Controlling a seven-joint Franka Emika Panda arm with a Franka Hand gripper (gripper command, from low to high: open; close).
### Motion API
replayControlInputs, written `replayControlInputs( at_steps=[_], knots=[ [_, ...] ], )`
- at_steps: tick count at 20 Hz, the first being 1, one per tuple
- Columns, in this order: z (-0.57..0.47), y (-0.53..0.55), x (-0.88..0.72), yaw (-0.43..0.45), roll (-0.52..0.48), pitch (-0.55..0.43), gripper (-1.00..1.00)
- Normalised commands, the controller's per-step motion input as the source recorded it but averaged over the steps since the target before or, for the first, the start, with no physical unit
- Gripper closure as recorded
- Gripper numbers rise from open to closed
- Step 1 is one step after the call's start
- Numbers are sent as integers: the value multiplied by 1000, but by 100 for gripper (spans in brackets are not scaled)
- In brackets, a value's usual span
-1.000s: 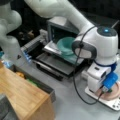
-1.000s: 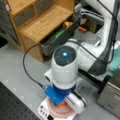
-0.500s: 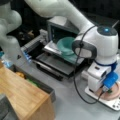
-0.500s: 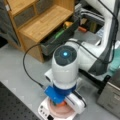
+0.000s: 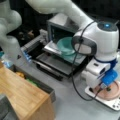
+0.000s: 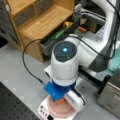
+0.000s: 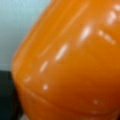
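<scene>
The gripper [image 5: 108,88] hangs low over the pink plate [image 5: 113,93] on the white tray [image 5: 110,103]; its fingers are closed on an orange object. The orange object [image 7: 72,62] fills the wrist view, seemingly over the plate. In the middle of one front view, a teal bowl [image 5: 65,45] sits in the open oven [image 5: 60,27].

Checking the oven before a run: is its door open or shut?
Open. The oven door lies folded down flat, and a teal bowl shows at its mouth.
</scene>
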Motion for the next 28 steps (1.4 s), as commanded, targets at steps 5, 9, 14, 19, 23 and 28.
replayControlInputs(
  at_steps=[5, 9, 14, 19, 23, 28],
  knots=[
    [117, -50, 24, -130, -153, 73, 100],
    [159, -41, 35, -371, -149, 101, 100],
    [243, -60, 34, -382, -150, 97, 100],
    [212, -56, 23, -331, -135, 87, 100],
    [154, -19, 44, -401, -135, 92, 100],
    [201, -30, 74, -455, -50, 107, 100]
  ],
)
